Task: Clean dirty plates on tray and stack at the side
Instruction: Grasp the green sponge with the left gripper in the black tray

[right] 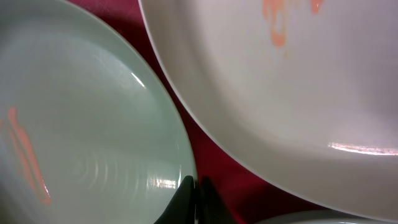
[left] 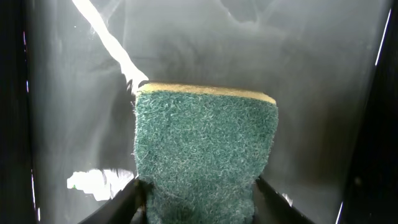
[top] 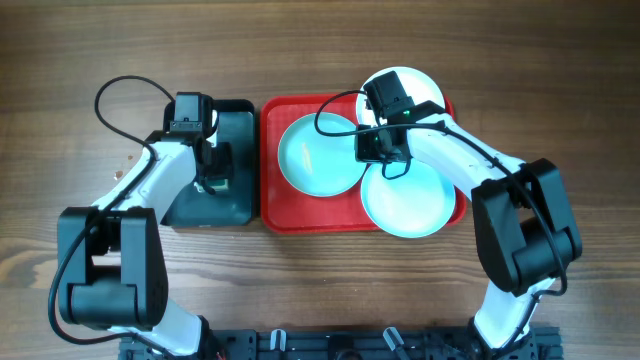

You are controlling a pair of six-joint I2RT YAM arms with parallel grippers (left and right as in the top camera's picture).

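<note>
So basically nothing's done yet as far as I can see. All three plates are on the red tray (top: 272, 215), and there's no stack on the table (top: 100, 60) anywhere. The left aqua plate (top: 312, 160) has an orange streak in the right wrist view, and the white plate (top: 415, 85) has orange smears too. I can't see any dirt on the second aqua plate (top: 410, 205) from overhead, but that doesn't prove much.

The left gripper (top: 213, 165) is down in the black basin (top: 235, 205), closing on the green sponge (left: 205, 149) at its near end. So my guess is it's at the fetch-the-sponge step, with wiping, lifting and stacking all still to come.

The right gripper (right: 194, 193) sits low over the tray with its fingers pressed close together, right at the left aqua plate's rim. I can't tell if it's actually nipping that rim or just parked beside it.

Room-wise, the tray is packed. Only a thin strip of red shows between the left aqua plate and the white one. The white plate hangs over the tray's far rim, and the second aqua plate sits just inside the right one. The basin is just beside the tray's left edge. The open wood is out right of the tray, so that looks like the spot to stack.
</note>
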